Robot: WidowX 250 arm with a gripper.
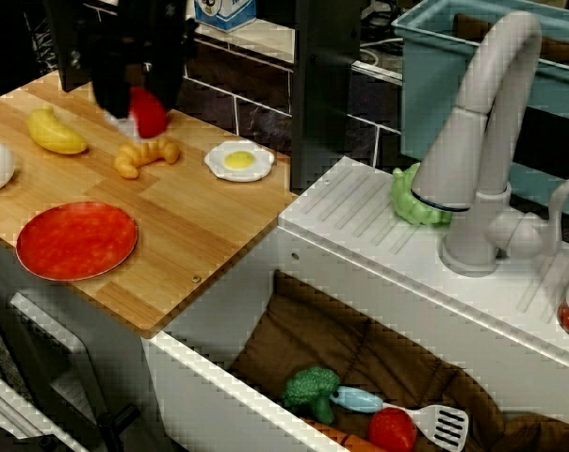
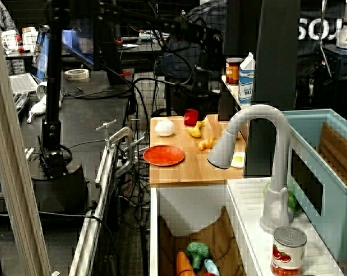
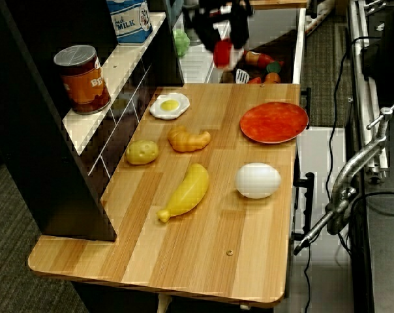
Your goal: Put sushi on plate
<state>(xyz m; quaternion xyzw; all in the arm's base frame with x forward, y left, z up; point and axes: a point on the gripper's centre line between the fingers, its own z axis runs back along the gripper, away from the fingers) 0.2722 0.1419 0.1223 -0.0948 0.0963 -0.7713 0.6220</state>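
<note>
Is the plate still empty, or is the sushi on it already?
Empty. The plate is bare; the sushi is held in the hand above the board.

the sushi [image 1: 149,112] is glossy red over white, the plate [image 1: 76,239] red-orange. the desk [image 3: 203,222] is pale striped wood. the banana [image 3: 185,192] is yellow, the egg [image 3: 257,180] white.

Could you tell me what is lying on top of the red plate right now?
Nothing is on the plate; its whole red surface shows bare in all three views. The sushi is held up in the gripper, away from the plate. What lies beneath the plate is covered.
</note>
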